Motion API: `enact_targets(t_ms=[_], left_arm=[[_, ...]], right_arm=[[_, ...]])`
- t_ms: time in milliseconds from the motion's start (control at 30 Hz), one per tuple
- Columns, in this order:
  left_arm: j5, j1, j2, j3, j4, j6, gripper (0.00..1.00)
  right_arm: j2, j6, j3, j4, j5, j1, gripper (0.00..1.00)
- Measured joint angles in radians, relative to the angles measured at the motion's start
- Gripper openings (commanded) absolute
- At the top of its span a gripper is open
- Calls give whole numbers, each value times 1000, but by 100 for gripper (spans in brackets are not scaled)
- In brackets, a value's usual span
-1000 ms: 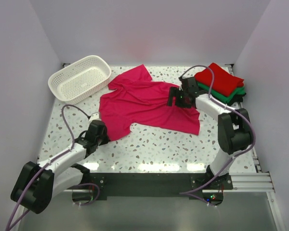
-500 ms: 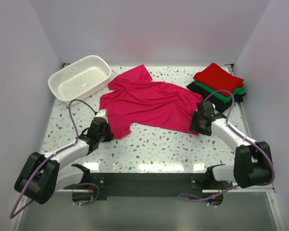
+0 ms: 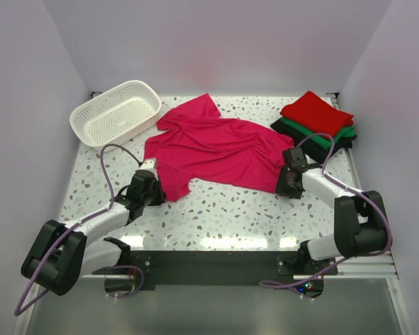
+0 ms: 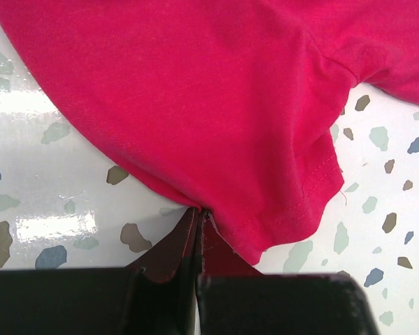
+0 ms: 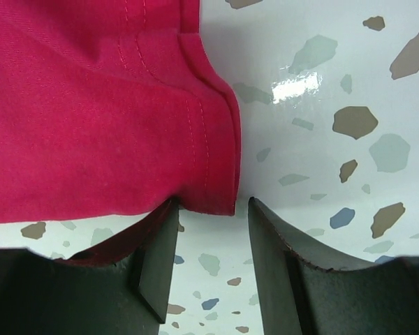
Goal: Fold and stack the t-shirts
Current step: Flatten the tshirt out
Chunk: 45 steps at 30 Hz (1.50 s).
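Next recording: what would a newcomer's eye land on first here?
The magenta-pink t-shirt spread across the middle of the table, with both arms at its near hem: the left gripper shut on one corner, the right gripper open around the other. Next, the folded stack of red, green and black t-shirts far right, and the white basket far left.

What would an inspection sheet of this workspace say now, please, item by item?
Surface: speckled table, glossy.
Job's things: pink t-shirt spread out, unfolded; folded stack, red on green on black, far right.
Clutter: white basket, far left.
Grippers: left end effector shut on the shirt's edge; right end effector open, hem corner between its jaws.
Cables: purple cables looped along both arms.
Surroundings: plain white walls; nothing else seen.
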Motion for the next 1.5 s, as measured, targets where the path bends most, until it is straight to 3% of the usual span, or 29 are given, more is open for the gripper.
enact_targets(t_ms=[467, 833, 933, 1067, 1100, 1500], left_arm=[[0, 0, 2, 0, 0, 0, 0], [0, 0, 2, 0, 0, 0, 0], [0, 0, 2, 0, 0, 0, 0], [-1, 0, -1, -1, 0, 0, 0], [-2, 0, -5, -2, -2, 0, 0], [-134, 0, -298, -4, -112, -47, 0]], right_arm=[[-107, -9, 0, -9, -21, -29, 44], [2, -24, 4, 12, -29, -60, 37], [9, -31, 7, 13, -35, -60, 31], [35, -43, 26, 16, -56, -64, 4], [40, -46, 31, 17, -62, -63, 1], [25, -42, 40, -67, -98, -22, 0]])
